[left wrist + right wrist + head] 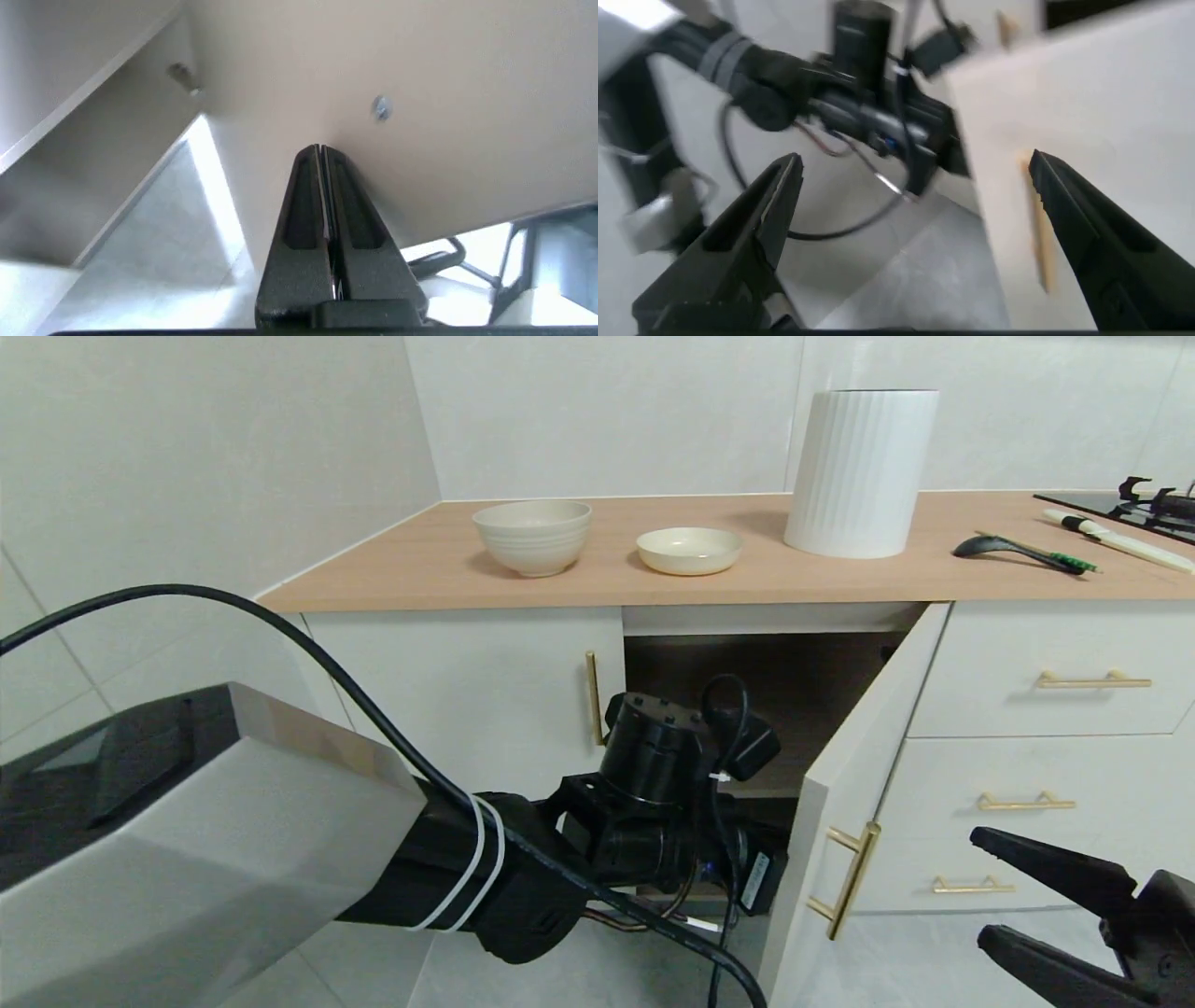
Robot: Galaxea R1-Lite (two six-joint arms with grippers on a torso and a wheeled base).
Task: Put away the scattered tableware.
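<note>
On the wooden counter (420, 569) stand a cream bowl (532, 537) and a shallow cream dish (689, 550). A black ladle (1022, 553) and a white-handled utensil (1120, 541) lie further right. My left arm (653, 784) is low in the open cabinet, behind its swung-out door (864, 784). My left gripper (320, 151) is shut with nothing in it, its tip at the door's pale inner face (448, 112). My right gripper (978, 887) (913, 177) is open and holds nothing, low at the right, just outside the door near its gold handle (850, 877) (1038, 229).
A tall white ribbed container (861, 471) stands on the counter between dish and ladle. A black stove (1153, 509) is at the far right. Closed drawers with gold handles (1092, 681) sit right of the open cabinet. A tiled wall bounds the left.
</note>
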